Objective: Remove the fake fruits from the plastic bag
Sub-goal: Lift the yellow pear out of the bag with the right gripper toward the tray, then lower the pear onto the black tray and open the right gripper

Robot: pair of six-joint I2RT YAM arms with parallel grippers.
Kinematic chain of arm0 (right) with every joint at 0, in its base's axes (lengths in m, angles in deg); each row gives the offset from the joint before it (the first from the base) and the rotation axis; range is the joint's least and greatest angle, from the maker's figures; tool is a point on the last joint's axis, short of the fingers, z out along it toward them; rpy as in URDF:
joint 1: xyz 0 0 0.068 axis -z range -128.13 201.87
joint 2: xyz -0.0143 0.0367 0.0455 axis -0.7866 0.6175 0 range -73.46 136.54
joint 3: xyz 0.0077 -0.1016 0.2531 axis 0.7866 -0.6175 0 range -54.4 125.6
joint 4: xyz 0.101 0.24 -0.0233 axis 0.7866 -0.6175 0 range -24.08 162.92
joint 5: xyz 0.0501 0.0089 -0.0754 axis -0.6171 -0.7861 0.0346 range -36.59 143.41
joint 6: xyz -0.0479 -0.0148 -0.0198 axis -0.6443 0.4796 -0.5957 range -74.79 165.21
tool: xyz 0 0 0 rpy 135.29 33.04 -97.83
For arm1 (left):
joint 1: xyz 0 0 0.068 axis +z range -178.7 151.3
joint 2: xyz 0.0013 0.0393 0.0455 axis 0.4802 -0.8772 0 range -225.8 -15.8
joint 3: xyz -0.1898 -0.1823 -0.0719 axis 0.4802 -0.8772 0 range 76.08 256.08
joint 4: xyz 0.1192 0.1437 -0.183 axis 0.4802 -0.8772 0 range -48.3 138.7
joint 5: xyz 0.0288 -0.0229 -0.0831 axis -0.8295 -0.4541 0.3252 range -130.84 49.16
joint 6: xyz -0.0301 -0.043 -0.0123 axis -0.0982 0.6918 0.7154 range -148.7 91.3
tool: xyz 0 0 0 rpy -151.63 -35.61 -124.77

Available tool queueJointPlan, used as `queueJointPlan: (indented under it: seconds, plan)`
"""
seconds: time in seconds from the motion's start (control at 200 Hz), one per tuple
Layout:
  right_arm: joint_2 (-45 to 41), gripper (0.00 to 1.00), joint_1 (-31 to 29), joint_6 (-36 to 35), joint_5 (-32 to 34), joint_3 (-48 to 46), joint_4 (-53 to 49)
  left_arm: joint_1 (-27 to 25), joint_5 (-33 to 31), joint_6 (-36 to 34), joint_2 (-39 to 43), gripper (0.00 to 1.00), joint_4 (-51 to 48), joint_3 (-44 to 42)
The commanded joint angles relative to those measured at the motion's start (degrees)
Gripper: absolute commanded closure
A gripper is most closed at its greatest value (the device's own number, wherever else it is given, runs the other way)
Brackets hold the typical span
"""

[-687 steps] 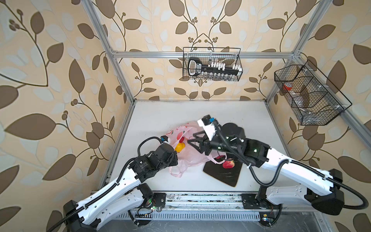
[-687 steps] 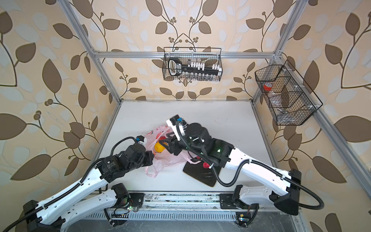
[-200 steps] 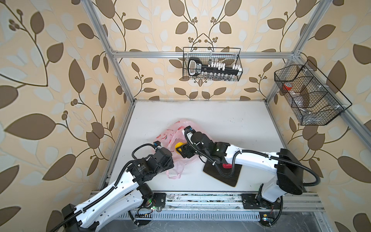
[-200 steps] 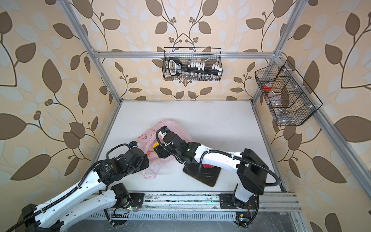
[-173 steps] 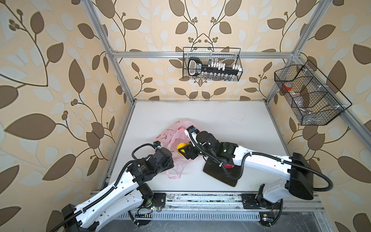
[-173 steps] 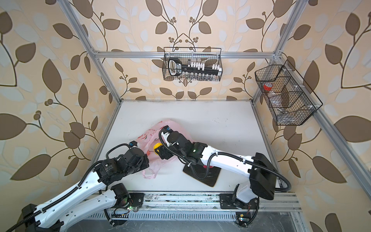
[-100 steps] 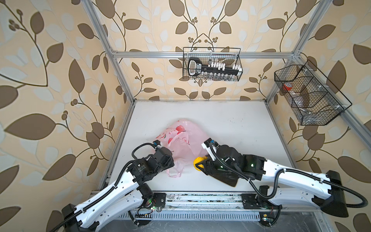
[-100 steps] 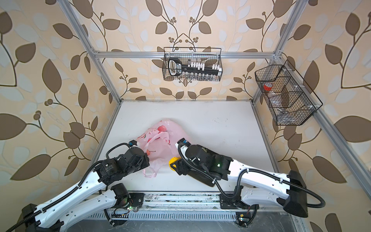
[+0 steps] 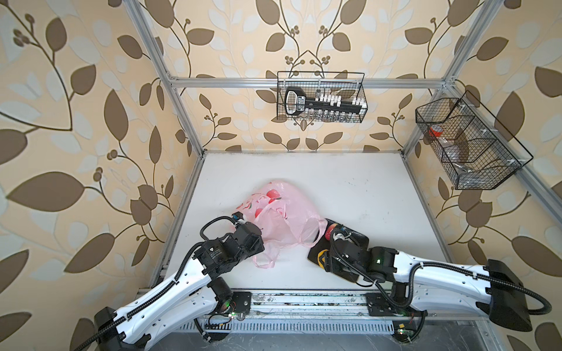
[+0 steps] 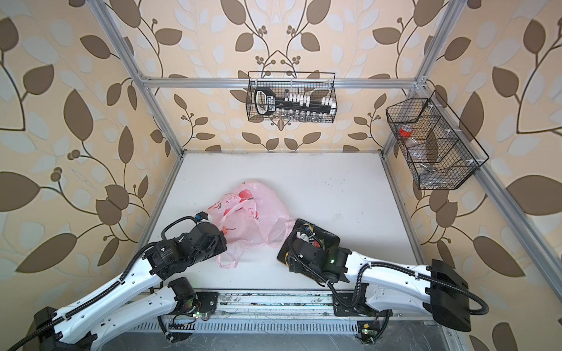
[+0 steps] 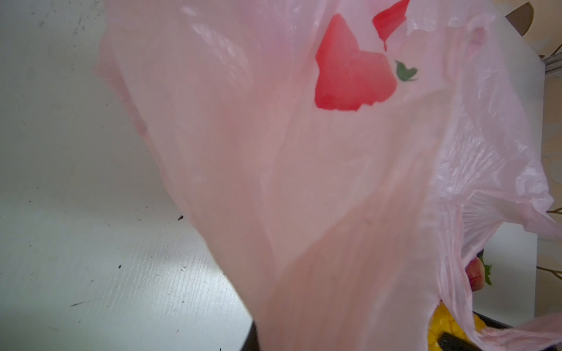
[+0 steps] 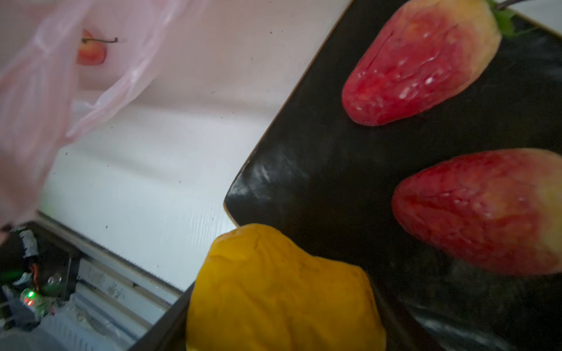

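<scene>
The pale pink plastic bag point(image 9: 284, 217) lies crumpled left of the table's middle. My left gripper point(image 9: 258, 240) is shut on its near left edge, and bag film fills the left wrist view, hiding the jaws. A red fake fruit with a stem point(image 12: 91, 52) shows through the bag. My right gripper point(image 9: 321, 259) is shut on the yellow fake fruit point(image 12: 282, 291) over the near corner of the black plate point(image 12: 304, 152). Two red strawberry-like fake fruits point(image 12: 419, 63) point(image 12: 486, 212) lie on the plate.
One bag handle point(image 9: 265, 259) trails loose toward the front. The metal rail point(image 9: 304, 301) runs along the table's front edge. A wire basket point(image 9: 320, 97) hangs on the back wall and another point(image 9: 468, 142) on the right wall.
My right gripper has drawn the yellow fruit out of the bag and carried it right and forward to the plate's near corner. The left gripper has kept its hold on the bag.
</scene>
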Motion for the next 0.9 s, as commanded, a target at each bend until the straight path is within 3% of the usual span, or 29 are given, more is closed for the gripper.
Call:
queueJointPlan:
  seconds: [0.0, 0.09, 0.32, 0.47, 0.69, 0.895]
  plan:
    - [2.74, 0.42, 1.62, 3.72, 3.33, -1.37, 3.23, 0.7, -1.87, 0.38, -0.21, 1.0, 0.15, 0.19]
    - [4.89, 0.37, 2.78, 4.06, 3.21, -1.6, 4.2, 0.7, -1.78, 0.29, -0.23, 1.0, -0.03, 0.29]
    - [4.9, 0.12, 3.31, 3.59, 3.72, -1.39, 2.76, 0.7, -1.95, 0.17, -0.14, 1.0, -0.2, 0.3]
    - [0.59, 0.05, 5.41, 1.44, 3.71, 0.25, -1.08, 0.7, -2.04, 0.38, -0.04, 1.0, -0.03, 0.3]
    - [-8.37, 0.03, 7.08, -7.39, 3.44, 6.98, -7.67, 0.68, -2.3, 0.29, 0.03, 1.0, 0.15, 0.65]
    - [-13.4, 0.15, 7.03, -18.09, 0.67, 15.88, -2.23, 0.69, -2.13, 0.29, 0.21, 1.0, 0.41, 0.65]
